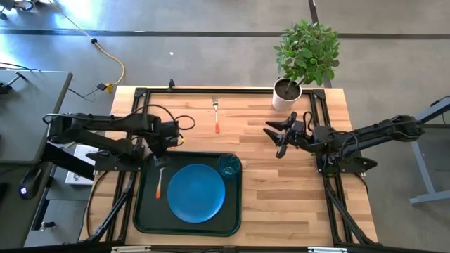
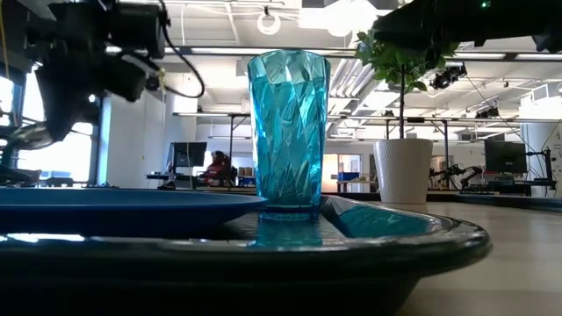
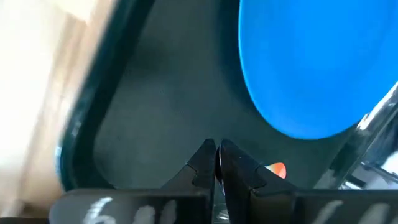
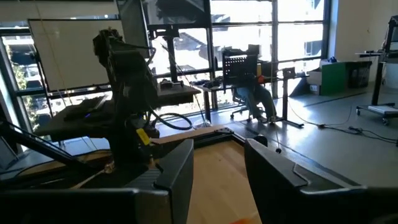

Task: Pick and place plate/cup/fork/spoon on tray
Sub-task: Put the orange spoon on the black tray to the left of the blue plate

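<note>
The dark tray (image 1: 144, 214) lies at the table's near left. The blue plate (image 1: 196, 193) lies flat in it, and the teal cup (image 1: 228, 166) stands upright on the tray's floor in its far right corner; the cup also shows in the low view (image 2: 288, 132). The spoon (image 1: 161, 184) is over the tray's left part, beside the plate. My left gripper (image 1: 157, 161) is at the spoon's far end, shut on it. The fork (image 1: 216, 118) lies flat on the wood beyond the tray. My right gripper (image 1: 278, 138) is open and empty over the table's right half. My left gripper has its two fingers (image 3: 202, 163) closed on the spoon's far, metal end, coming from above and slanting down. The orange handle end (image 3: 277, 169) sticks out past the fingers toward the table's near edge. Whether the spoon rests on the tray's floor cannot be told.
A white plant pot (image 1: 286, 95) with a green plant stands at the table's far right, close behind my right gripper. A black frame (image 1: 225, 91) runs along the table's far edge and sides. Bare wood (image 1: 281, 190) lies to the right of the tray.
</note>
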